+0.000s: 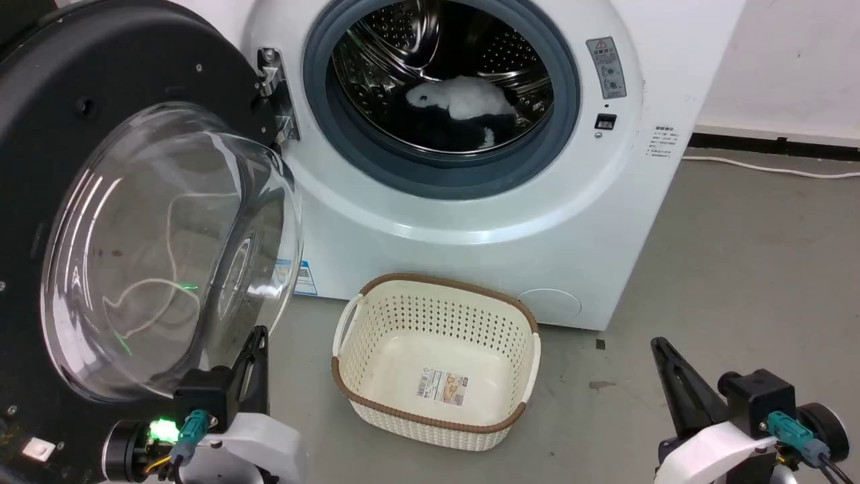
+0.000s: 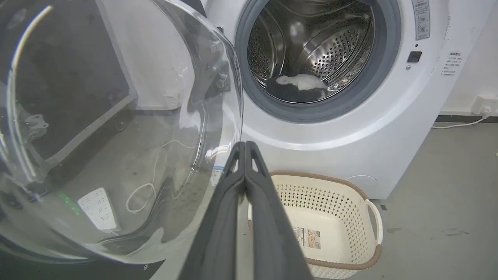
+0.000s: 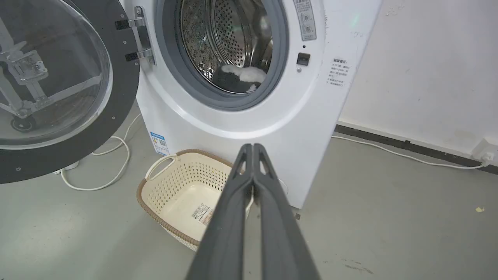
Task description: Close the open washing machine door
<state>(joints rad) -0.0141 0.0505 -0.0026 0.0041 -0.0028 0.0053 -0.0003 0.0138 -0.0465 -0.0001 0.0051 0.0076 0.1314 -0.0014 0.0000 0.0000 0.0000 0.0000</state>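
Approach step — the washing machine door (image 1: 101,54) stands wide open; left gripper (image 1: 257,337) and right gripper (image 1: 662,347) (jaws pressed together, empty) — next, the rim likely needs pushing shut.

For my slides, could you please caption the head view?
Open washing machine door beside the washing machine; basket in front; left gripper and right gripper shut.

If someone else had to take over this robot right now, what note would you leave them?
Left gripper: shut, empty, close to the glass of the door; contact unclear.
Right gripper: shut, empty, well away from the door.
Door stands wide open, swung to the left of the machine. Laundry lies in the drum; the basket in front is empty.
Done: nothing yet. Left: push the door shut.
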